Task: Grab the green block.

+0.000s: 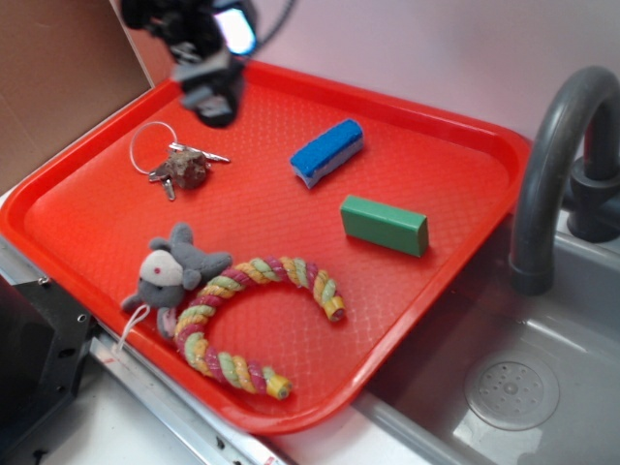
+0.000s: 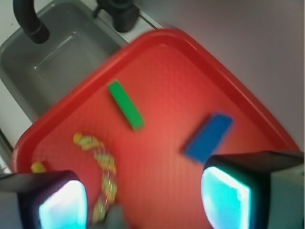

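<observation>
On the red tray [image 1: 87,208], toward its edge nearest the sink [image 1: 542,387], I see the green block [image 1: 384,225] lying flat on its long side, nothing touching it. I read a lighter top face and darker sides on it from the exterior view; from the wrist view the green block [image 2: 125,105] is a blurred bar on the tray [image 2: 190,62], ahead of the fingers and well apart from them.

Just beyond the block, toward the tray's far rim, I see the blue sponge [image 1: 326,152] with a whitish side, near the block but not touching it. On the near side of the block, a striped rope ring [image 1: 254,325] curves across the tray, and a small grey stuffed mouse [image 1: 174,271] lies against the rope's far end from the block. Well away from the block, at the tray's far left, I see a bunch of keys [image 1: 177,163] on a wire ring.

My gripper [image 1: 208,97] hangs above the tray's far left corner, close to the keys and well apart from the block. From the wrist view the two fingers [image 2: 226,195] stand spread wide with nothing between them.

Past the tray edge by the block, a grey faucet [image 1: 552,145] arches over the sink.
</observation>
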Controlling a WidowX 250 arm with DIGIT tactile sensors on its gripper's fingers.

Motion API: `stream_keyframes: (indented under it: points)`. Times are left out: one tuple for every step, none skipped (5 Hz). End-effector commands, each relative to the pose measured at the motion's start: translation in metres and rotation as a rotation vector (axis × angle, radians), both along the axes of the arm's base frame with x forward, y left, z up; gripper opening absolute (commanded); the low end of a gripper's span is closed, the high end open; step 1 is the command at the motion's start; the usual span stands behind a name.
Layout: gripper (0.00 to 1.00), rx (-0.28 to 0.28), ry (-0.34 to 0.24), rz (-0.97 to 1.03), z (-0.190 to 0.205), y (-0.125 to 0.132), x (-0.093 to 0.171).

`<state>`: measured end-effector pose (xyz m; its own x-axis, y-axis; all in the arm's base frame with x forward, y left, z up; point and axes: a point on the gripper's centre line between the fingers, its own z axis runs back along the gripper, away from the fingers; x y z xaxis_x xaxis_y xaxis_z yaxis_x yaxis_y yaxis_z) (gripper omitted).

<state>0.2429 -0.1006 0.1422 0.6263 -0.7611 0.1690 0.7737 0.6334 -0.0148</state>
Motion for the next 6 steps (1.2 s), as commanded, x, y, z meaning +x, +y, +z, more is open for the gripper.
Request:
stream_keyframes:
  points:
    - [1.00,0.030,-0.037,-0.134,-0.021,-0.031,0.022]
    - [1.00,0.043,-0.017,-0.188,-0.034,-0.040,0.023]
    - [1.00,0.054,0.000,-0.210,-0.047,-0.045,0.022]
    - [1.00,0.097,0.019,-0.207,-0.061,-0.046,0.024]
    - [1.00,0.107,0.056,-0.231,-0.083,-0.051,0.026]
    - [1.00,0.140,0.086,-0.263,-0.100,-0.058,0.025]
